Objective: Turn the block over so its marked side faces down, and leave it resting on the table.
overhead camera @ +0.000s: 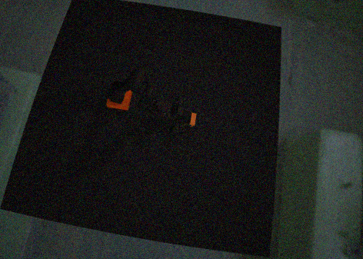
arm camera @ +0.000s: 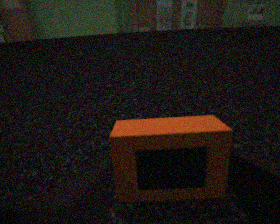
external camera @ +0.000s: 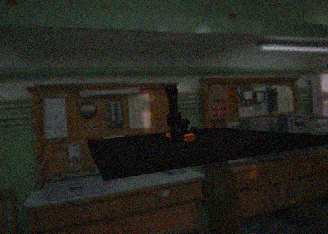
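The orange block [arm camera: 170, 127] [overhead camera: 193, 119] [external camera: 189, 137] sits low on or just above the dark mat [overhead camera: 173, 202], near its middle. Its marked side, a dark rectangle [arm camera: 171, 167] in an orange border, faces sideways toward the wrist camera. My gripper [overhead camera: 184, 119] is dark and hard to make out. It covers most of the block from above and is shut on its sides. The fingers do not show in the wrist view. The dark arm [external camera: 174, 117] rises behind the block.
An orange L-shaped piece [overhead camera: 121, 101] [external camera: 168, 135] lies on the mat to the left of the block, by the arm's base. The mat lies on a pale table top [overhead camera: 319, 102]. The scene is very dim.
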Tool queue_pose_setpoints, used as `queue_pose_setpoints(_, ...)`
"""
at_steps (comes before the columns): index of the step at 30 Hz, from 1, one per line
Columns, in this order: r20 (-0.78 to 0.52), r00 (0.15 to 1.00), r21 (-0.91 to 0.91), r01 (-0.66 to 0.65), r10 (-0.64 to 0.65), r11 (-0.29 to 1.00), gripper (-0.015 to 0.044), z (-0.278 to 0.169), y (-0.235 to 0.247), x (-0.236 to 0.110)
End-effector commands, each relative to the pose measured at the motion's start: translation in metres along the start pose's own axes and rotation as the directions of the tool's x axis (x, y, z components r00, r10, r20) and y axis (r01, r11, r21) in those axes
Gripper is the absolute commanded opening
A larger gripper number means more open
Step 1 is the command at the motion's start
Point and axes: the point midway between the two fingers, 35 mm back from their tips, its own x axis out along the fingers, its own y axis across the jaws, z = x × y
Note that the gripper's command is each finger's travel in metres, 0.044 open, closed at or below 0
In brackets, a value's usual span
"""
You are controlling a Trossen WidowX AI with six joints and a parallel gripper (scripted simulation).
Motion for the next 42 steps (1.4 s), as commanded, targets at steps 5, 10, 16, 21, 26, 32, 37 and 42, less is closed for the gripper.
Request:
queue_pose_setpoints(5, 0.003, 1.0, 0.003, -0.005, 0.005, 1.0, 0.044, 0.001, 0.001, 0.0)
queue_pose_setpoints(10, 0.003, 1.0, 0.003, -0.005, 0.005, 1.0, 0.044, 0.001, 0.001, 0.0)
queue_pose_setpoints(16, 0.003, 1.0, 0.003, -0.005, 0.005, 1.0, 0.044, 0.001, 0.001, 0.0)
queue_pose_setpoints(21, 0.003, 1.0, 0.003, -0.005, 0.005, 1.0, 0.044, 0.001, 0.001, 0.0)
queue_pose_setpoints(26, 0.003, 1.0, 0.003, -0.005, 0.005, 1.0, 0.044, 0.001, 0.001, 0.0)
queue_pose_setpoints(32, 0.003, 1.0, 0.003, -0.005, 0.005, 1.0, 0.044, 0.001, 0.001, 0.0)
queue_pose_setpoints(37, 0.003, 1.0, 0.003, -0.005, 0.005, 1.0, 0.044, 0.001, 0.001, 0.0)
queue_pose_setpoints(42, -0.12, 0.993, 0.012, -0.004, 0.005, 1.0, 0.044, 0.006, -0.002, 0.012)
